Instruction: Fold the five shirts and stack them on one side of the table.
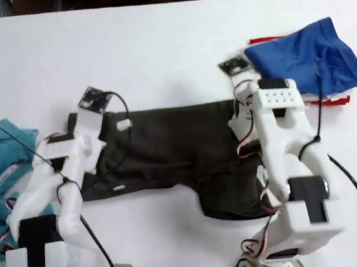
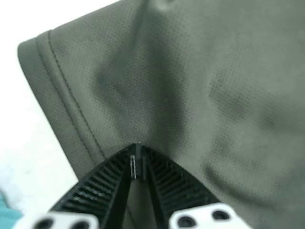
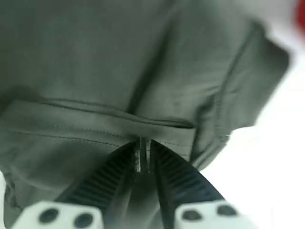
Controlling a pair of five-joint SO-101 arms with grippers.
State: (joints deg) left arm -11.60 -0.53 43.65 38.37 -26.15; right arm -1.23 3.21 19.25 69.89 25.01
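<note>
A dark grey shirt [image 1: 180, 146] lies spread across the middle of the white table [image 1: 154, 45]. My left gripper [image 1: 103, 141] sits at the shirt's left edge. In the left wrist view my left gripper [image 2: 137, 162] is shut on the dark shirt [image 2: 190, 95], close to a hemmed corner. My right gripper [image 1: 245, 123] sits at the shirt's right edge. The right wrist view shows my right gripper [image 3: 144, 157] shut on a stitched fold of the dark shirt [image 3: 95, 57].
A teal shirt [image 1: 0, 168] lies crumpled at the left edge of the table, beside the left arm. At the back right a blue shirt [image 1: 302, 56] tops a small stack, with red and white cloth [image 1: 330, 98] showing under it. Bare table stretches along the back.
</note>
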